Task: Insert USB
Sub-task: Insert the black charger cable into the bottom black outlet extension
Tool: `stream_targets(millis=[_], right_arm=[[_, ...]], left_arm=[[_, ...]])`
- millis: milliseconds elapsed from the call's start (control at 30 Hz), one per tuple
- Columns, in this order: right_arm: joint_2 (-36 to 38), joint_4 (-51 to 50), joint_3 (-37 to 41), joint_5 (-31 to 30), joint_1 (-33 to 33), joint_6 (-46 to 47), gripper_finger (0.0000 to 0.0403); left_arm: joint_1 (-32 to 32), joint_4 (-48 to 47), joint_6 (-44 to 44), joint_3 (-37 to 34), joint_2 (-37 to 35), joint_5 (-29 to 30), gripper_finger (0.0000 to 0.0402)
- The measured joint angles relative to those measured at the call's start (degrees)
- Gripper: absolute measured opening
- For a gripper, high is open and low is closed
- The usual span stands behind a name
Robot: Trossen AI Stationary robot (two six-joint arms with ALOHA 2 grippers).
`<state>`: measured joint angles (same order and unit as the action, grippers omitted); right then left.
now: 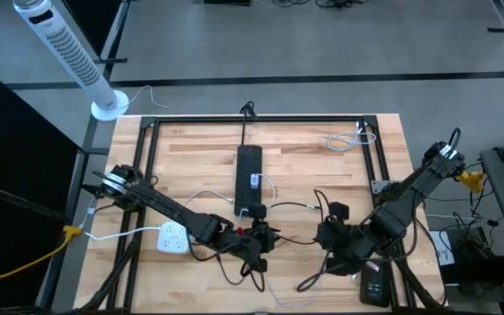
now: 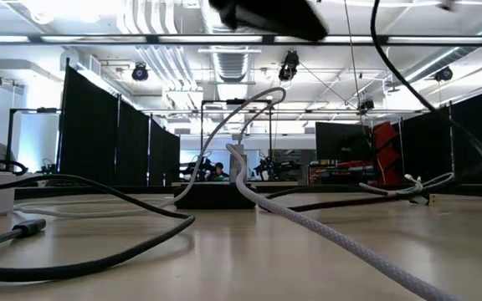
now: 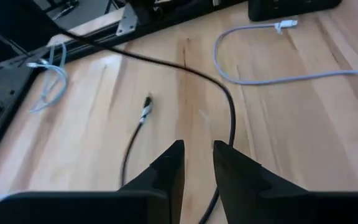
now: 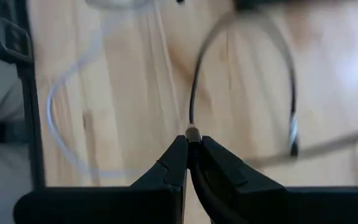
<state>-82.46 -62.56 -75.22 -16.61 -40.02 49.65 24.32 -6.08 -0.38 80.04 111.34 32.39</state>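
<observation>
A power strip point(image 1: 248, 179) lies lengthwise at the middle of the table point(image 1: 191, 149), running from far to near. To its near left sits a wall adapter point(image 1: 173, 237). A coiled cable point(image 1: 346, 140) rests at the far right corner. The left gripper point(image 1: 265, 234) is just near of the strip's near end. The right gripper point(image 1: 331, 234) lies to its right, with a cable point(image 4: 194, 93) between its fingers. A tower fan point(image 1: 66, 52) stands on the floor beyond the far left corner.
</observation>
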Motion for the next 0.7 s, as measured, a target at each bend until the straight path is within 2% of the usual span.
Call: stream_targets(millis=[167,367,467,533,700], right_arm=[[-0.58,-6.98,0.13,11.66,0.02,10.73,0.0017],[-2.86,-9.23,0.17,25.17,-0.17,17.49,0.0017],[-4.77,-9.14,0.17,29.79,-0.55,18.78,0.0017],[-6.28,-9.02,0.17,32.47,-1.27,19.67,0.0017],[-9.69,-8.15,0.22,35.56,-4.82,21.32,0.0017]], left_arm=[[-1.67,6.45,1.38,-0.68,4.71,-0.33,0.0064],[-2.05,13.84,1.58,-0.68,8.83,-0.68,0.0065],[-2.11,18.50,1.56,-0.72,10.47,-3.97,0.0064],[-2.14,23.13,1.31,-0.72,11.46,-8.55,0.0064],[-2.00,31.21,1.13,-0.65,14.24,-16.98,0.0063]])
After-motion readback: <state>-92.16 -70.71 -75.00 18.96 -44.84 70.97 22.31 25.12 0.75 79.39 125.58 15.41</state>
